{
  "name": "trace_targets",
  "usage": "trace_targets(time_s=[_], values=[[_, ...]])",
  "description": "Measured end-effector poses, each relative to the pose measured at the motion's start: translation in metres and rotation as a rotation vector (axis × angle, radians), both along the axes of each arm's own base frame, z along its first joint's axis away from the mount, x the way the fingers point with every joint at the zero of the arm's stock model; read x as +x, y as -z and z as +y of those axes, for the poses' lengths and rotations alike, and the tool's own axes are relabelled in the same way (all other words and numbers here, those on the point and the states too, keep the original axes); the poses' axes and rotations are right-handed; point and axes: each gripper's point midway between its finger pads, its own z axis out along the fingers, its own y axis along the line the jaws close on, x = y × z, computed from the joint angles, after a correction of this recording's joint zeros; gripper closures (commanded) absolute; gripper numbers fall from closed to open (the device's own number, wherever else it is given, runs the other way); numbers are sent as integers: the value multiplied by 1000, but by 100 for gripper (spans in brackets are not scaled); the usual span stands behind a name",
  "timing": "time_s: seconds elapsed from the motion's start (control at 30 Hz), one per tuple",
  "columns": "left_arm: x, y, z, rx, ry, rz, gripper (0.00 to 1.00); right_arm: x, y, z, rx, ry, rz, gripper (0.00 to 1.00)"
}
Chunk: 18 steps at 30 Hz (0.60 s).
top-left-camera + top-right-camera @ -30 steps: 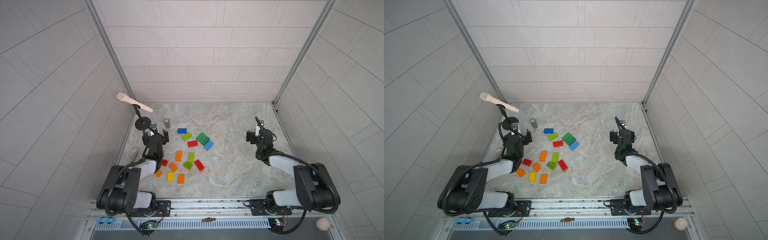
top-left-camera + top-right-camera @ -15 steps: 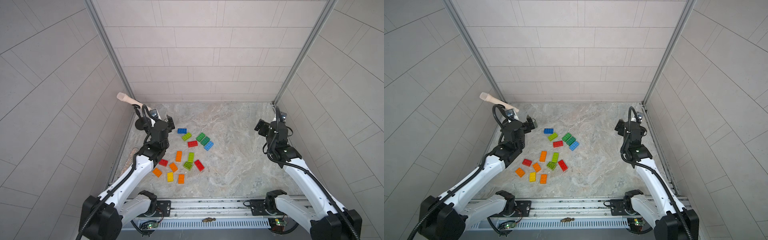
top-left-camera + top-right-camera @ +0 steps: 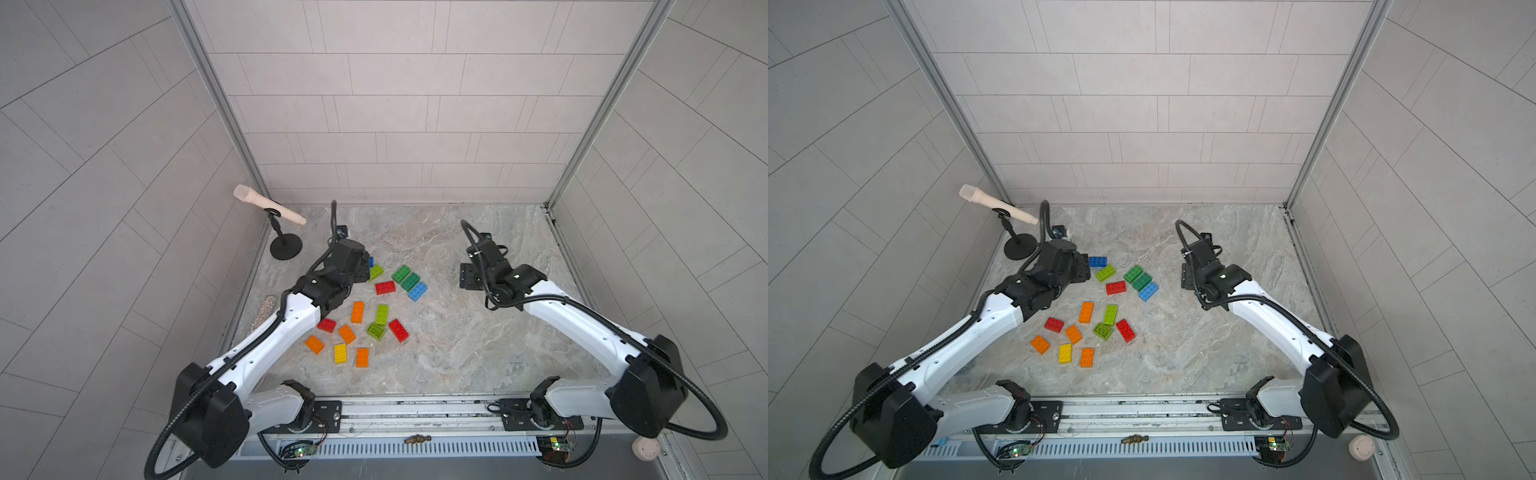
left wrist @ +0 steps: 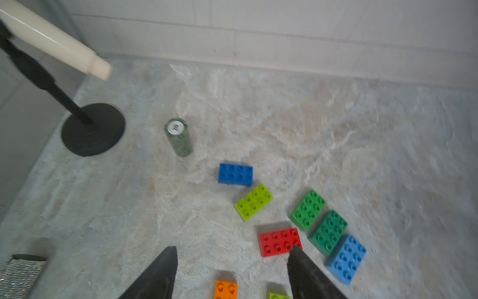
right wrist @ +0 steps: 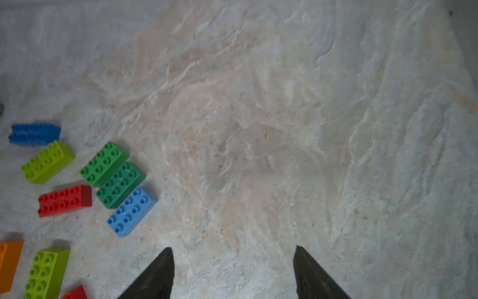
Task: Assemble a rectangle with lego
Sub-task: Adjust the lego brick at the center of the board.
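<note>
Several lego bricks lie loose and flat on the marble table [image 3: 457, 353]. A far group holds a blue brick [image 3: 1097, 261], a lime brick [image 3: 376, 272], a red brick [image 3: 385, 287], two green bricks [image 3: 401, 274] and a light blue brick [image 3: 417, 291]. Nearer lie orange [image 3: 357, 311], lime [image 3: 382, 314], red [image 3: 398, 330] and yellow [image 3: 340, 353] bricks. My left gripper [image 4: 234, 249] hangs open above the table, beside the red brick [image 4: 280, 242], holding nothing. My right gripper [image 5: 232, 248] hovers open over bare marble, right of the light blue brick [image 5: 132, 211].
A cream microphone [image 3: 270, 205] on a black stand [image 3: 285, 249] stands at the far left corner. A small dark green cylinder [image 4: 178, 137] stands near it. A glittery roll [image 3: 262, 316] lies by the left wall. Tiled walls enclose three sides.
Both arms have unfolded from their low tucked pose and reached forward, the left one over the far bricks, the right one over the bare right half. No brick has moved.
</note>
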Motion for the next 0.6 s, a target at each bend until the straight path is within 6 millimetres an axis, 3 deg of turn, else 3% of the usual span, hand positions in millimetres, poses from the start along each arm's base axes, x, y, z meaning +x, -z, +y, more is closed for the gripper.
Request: trace_targets(time_s=[0.07, 0.23, 0.4, 0.6], values=[[-8, 20, -5, -12, 5, 70, 36, -16, 22, 34, -38, -112, 72, 34], [-28, 54, 11, -21, -56, 221, 42, -66, 63, 107, -113, -367, 213, 35], [-56, 75, 28, -44, -86, 365, 42, -81, 76, 137, -111, -457, 274, 31], [-114, 110, 28, -75, -67, 553, 37, -83, 101, 151, -114, -490, 347, 29]])
